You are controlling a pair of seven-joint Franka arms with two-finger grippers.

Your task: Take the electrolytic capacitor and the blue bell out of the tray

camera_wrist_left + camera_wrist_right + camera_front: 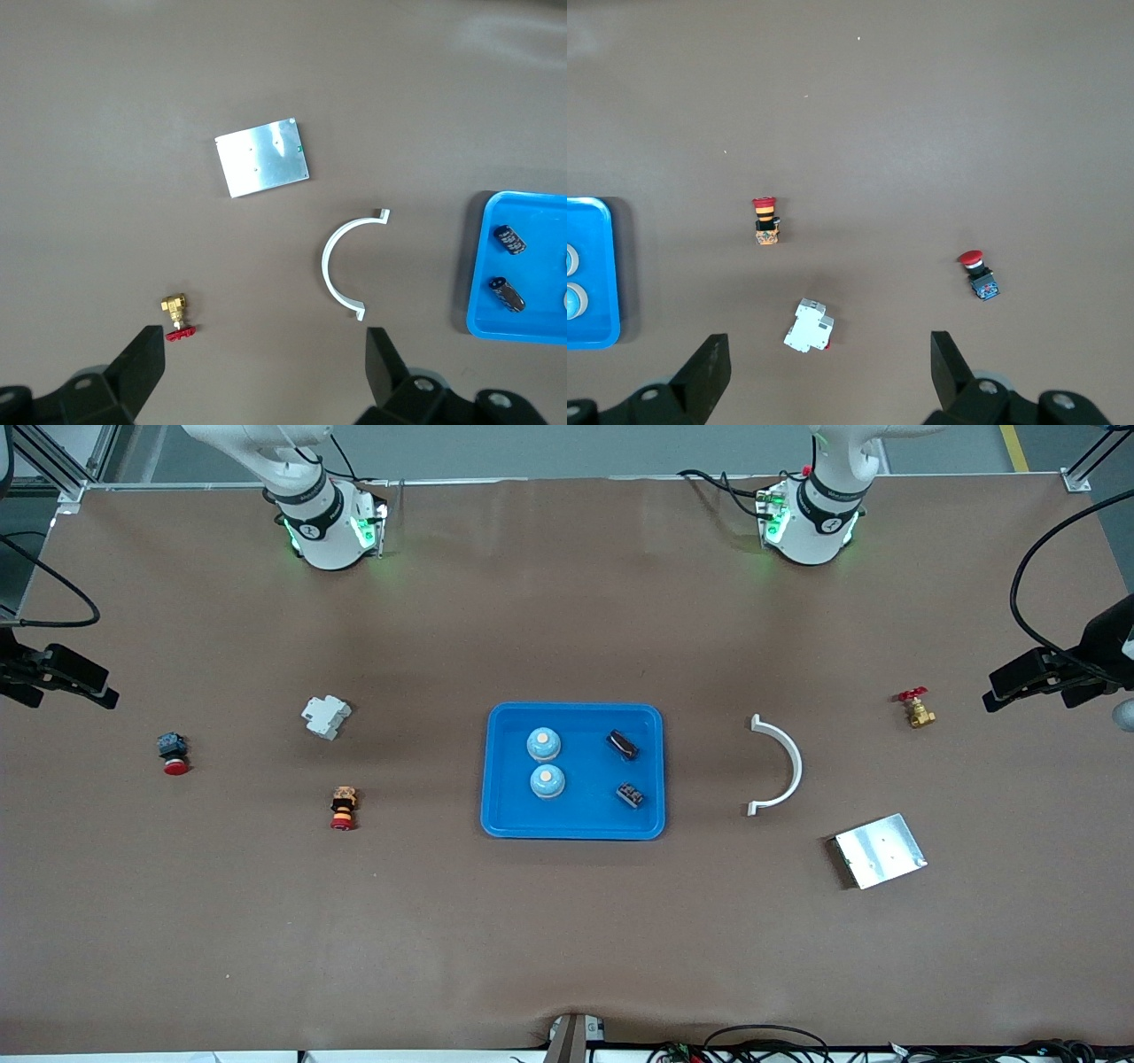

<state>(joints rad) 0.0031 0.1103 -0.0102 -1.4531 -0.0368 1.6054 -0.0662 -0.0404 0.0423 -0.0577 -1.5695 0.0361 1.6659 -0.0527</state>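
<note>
While both arms wait, nothing is out of the tray [574,829] yet. It sits mid-table.

Reading the tray as a dial in the front view:
- bell [543,743] at 10 o'clock
- second bell [547,781] at 8 o'clock
- capacitor [622,745] at 2 o'clock, lying on its side
- dark part [630,795] at 4 o'clock, possibly another capacitor, can't tell

All four lie apart from each other and off the rim.

Left gripper [264,354] hangs over bare table at the left arm's end, above the valve [177,316] and white clip [341,266]. Fingers spread wide, empty. Right gripper [828,354] hangs over the right arm's end, above the breaker [808,326]. Fingers also spread wide, empty.

Handling, my read:
- Capacitor: light, rigid can with a slick sleeve, so it likely rolls if nudged. Pinch across the body at mid-length, with the jaws square to its axis. Stay off the ends where the leads would be.
- Either bell: light, hard, smooth dome, so pads probably skate upward on it. Go low and pinch at the widest ring near the base, centred.

The left arm looks the closer one for the capacitor, the right arm for a bell.
</note>
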